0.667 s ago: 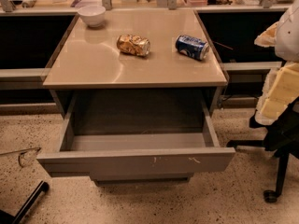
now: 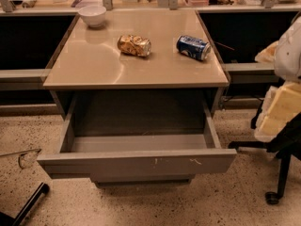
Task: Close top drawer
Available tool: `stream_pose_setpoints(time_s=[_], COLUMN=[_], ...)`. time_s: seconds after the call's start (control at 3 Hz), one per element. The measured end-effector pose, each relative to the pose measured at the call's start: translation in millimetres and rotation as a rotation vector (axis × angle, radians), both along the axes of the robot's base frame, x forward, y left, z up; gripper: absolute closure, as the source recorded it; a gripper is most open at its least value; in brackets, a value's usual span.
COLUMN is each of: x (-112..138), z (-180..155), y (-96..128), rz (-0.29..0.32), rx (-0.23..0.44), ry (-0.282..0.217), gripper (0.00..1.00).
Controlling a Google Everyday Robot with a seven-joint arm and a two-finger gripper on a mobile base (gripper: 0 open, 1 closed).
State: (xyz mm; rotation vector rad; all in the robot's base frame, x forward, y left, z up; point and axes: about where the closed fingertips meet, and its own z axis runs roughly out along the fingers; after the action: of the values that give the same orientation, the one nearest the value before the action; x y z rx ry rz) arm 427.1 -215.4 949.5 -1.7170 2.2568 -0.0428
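Top drawer (image 2: 136,163) stands pulled out (scuffed front), gripper in view at the right edge, open.

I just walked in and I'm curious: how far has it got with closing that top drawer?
Nothing looks done yet: the top drawer stands pulled far out. In hand: nothing; the open gripper shows at the right edge, apart from the drawer. Left: push the drawer front in flush.

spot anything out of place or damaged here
The top drawer stands pulled far out, its front marked with white scuffs. On the cabinet top, a blue can lies on its side, near a crumpled brownish item. The gripper is partly in view at the right edge.
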Motion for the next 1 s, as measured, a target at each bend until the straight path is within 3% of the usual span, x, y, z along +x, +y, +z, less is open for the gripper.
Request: stream_pose_setpoints(time_s=[0.33,0.67,1.0], x=[-26,-60,-82], z=[-48,-98,-145], y=[2,12,34], rz=[0.002,0.03,0.088], rx=[0.035,0.074,0.156], ry=[0.086,0.207,0.311], gripper=[0.0,0.0,0.0])
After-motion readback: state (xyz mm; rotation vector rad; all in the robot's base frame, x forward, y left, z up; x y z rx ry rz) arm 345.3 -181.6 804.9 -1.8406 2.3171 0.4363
